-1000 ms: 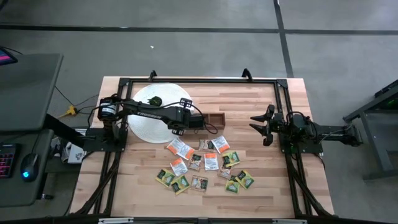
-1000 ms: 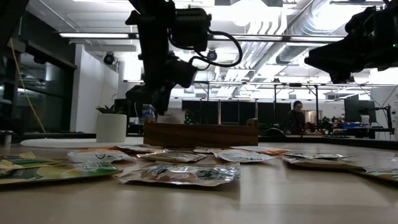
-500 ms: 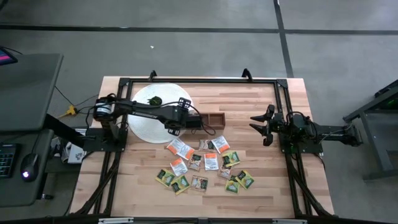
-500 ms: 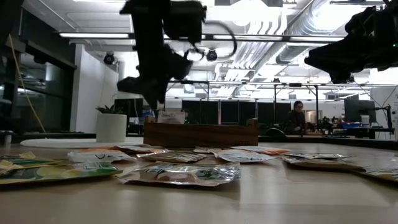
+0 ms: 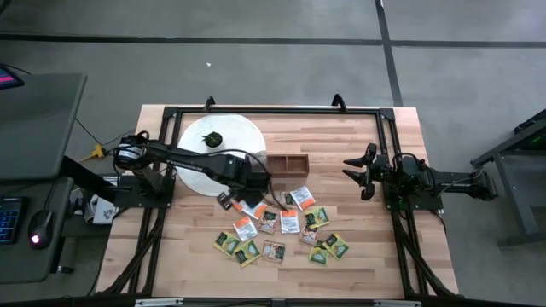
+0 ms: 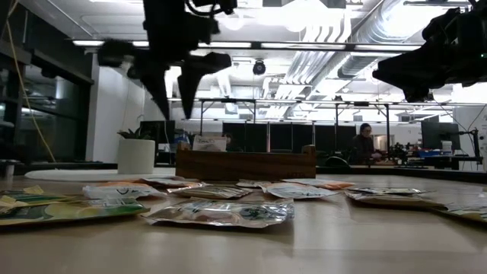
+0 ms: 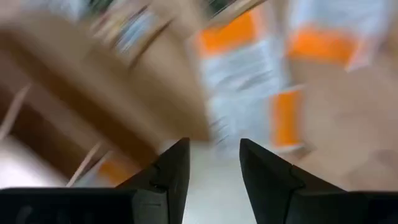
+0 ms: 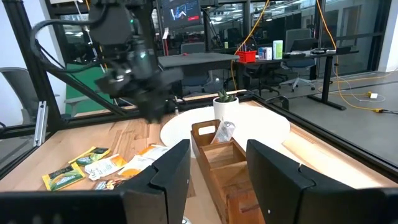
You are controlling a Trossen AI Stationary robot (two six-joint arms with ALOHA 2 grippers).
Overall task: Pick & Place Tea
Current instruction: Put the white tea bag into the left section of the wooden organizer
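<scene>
Several tea sachets (image 5: 281, 223), orange-and-white, green-and-yellow and brownish, lie flat and scattered on the wooden table near its middle. One more sachet (image 8: 224, 132) stands on edge in the left end compartment of the long brown box (image 5: 287, 164). My left gripper (image 6: 176, 95) hangs open, pointing down, well above the left side of the scatter (image 7: 249, 68), and nothing is between its fingers. My right gripper (image 5: 358, 170) waits open and level at the table's right side, also with nothing between its fingers (image 8: 217, 162).
A large white round disc (image 5: 230, 166) with a small potted plant on it lies at the far left, partly under my left arm. A black frame (image 5: 273, 109) runs round the table's edges. Bare wood shows toward the near edge.
My left gripper has risen from the box's left end and swung toward the table's near-left, over the scattered sachets, rolling as it went. One sachet stays behind, standing in the box's left compartment. The right arm has kept still.
</scene>
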